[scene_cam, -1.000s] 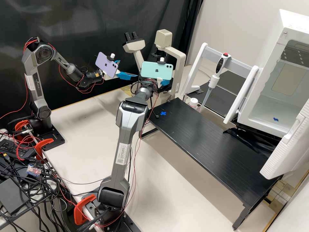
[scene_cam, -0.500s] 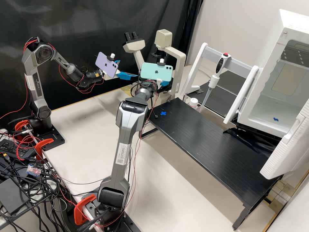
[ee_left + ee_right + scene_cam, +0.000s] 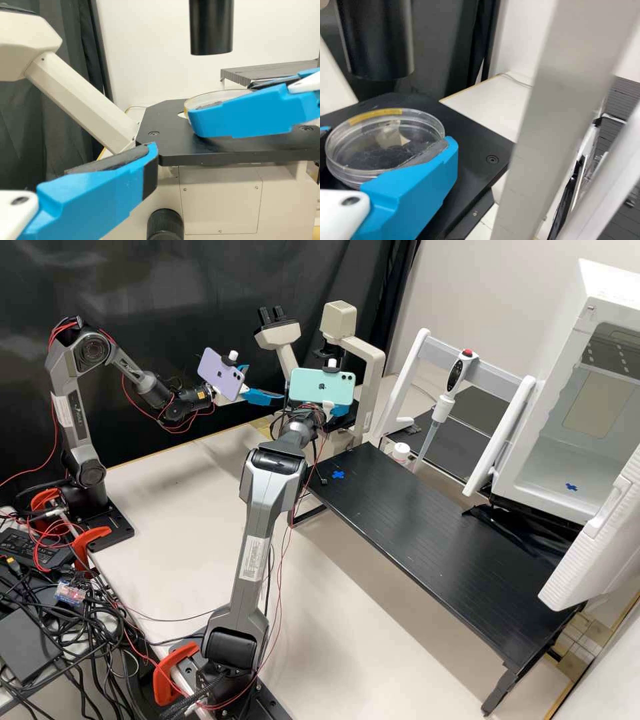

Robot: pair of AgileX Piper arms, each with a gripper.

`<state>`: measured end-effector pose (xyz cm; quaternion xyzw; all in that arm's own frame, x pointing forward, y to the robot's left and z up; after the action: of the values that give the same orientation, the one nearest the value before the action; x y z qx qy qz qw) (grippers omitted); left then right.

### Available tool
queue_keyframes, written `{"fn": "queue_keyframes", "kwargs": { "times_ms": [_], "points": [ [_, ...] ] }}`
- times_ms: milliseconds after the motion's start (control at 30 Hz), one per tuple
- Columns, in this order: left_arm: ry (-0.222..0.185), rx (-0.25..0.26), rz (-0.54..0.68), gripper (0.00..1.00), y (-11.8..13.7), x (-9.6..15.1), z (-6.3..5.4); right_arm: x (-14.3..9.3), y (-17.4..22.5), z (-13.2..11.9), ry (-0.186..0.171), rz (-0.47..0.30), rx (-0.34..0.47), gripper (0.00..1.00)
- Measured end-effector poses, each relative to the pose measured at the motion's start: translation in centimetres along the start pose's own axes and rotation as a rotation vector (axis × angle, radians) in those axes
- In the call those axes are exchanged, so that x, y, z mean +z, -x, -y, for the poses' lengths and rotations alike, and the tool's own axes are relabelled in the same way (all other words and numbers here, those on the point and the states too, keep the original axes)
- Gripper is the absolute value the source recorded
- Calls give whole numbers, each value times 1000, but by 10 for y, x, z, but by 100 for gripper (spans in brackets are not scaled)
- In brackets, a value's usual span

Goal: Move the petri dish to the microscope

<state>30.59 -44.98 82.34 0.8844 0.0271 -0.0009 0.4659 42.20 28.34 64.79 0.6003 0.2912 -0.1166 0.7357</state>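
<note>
Right wrist view: dish is between the open fingers of right gripper, likely so it is left on the stage; contact can't be told. High view: left gripper is held open alongside, likely so placement isn't blocked.

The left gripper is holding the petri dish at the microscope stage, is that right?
No, wrong gripper: the right wrist view shows the right gripper releasing the petri dish at the microscope stage.
</note>
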Motion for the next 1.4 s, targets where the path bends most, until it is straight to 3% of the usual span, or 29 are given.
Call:
{"fn": "queue_keyframes", "kwargs": {
  "times_ms": [267,500,767,800,833,900,967,1067,1300,1400],
  "points": [
    [0,0,0,100,0,0,0,0,0,0,27,0,-1,100],
    [0,0,0,100,0,0,0,2,0,3,22,5,-15,100],
    [0,0,0,100,0,0,0,5,19,11,-35,8,-82,100],
    [0,0,0,100,0,0,0,5,22,10,-29,8,-83,100],
    [0,0,0,100,0,0,0,4,29,11,4,-4,-97,100],
    [0,0,0,100,0,0,0,1,42,10,35,-15,-107,100],
    [0,0,0,100,0,0,0,-4,57,8,47,-28,-111,100],
    [0,0,0,100,0,0,0,-8,80,10,31,-37,-126,100],
    [0,0,0,100,0,0,0,-8,149,16,134,-79,-162,100],
    [0,0,0,100,0,0,0,-2,182,11,156,-108,-148,100]
  ]
}}
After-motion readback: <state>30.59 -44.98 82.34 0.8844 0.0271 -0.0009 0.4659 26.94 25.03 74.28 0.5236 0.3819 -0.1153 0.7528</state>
